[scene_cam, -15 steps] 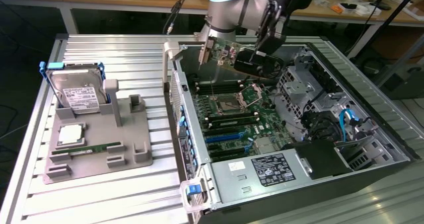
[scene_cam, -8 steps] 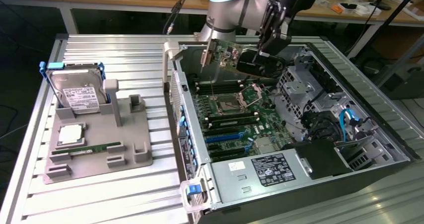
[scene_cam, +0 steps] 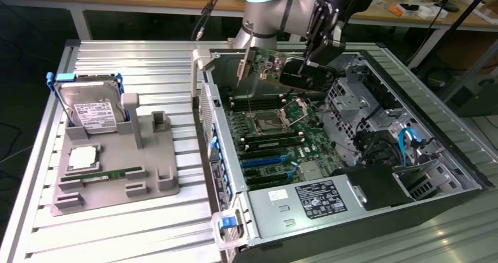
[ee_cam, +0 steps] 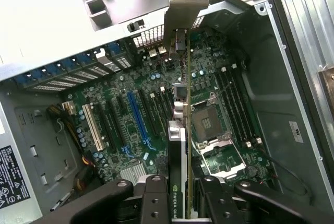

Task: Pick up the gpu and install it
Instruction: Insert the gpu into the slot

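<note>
The gpu (scene_cam: 263, 62) hangs in the air above the far end of the open computer case (scene_cam: 435, 158), held on edge with its green board facing out and its silver bracket toward the exterior view's left. My gripper (scene_cam: 302, 70) is shut on it. In the wrist view the gpu (ee_cam: 176, 151) appears edge-on, its bracket end farthest from the camera, and it is clamped in my gripper (ee_cam: 180, 195) between the black fingers (ee_cam: 154, 198). Below it lies the motherboard (ee_cam: 156, 93) with a long blue slot (ee_cam: 138, 119) off to one side of the card. The card touches no slot.
A grey holder (scene_cam: 148, 164) on the slatted table at the exterior view's left carries a silver hard drive (scene_cam: 90, 108), a processor chip (scene_cam: 84, 157) and a green memory stick (scene_cam: 105, 174). Inside the case are a processor socket (ee_cam: 216, 125), drive cages (scene_cam: 365, 100) and a power supply (scene_cam: 311, 199).
</note>
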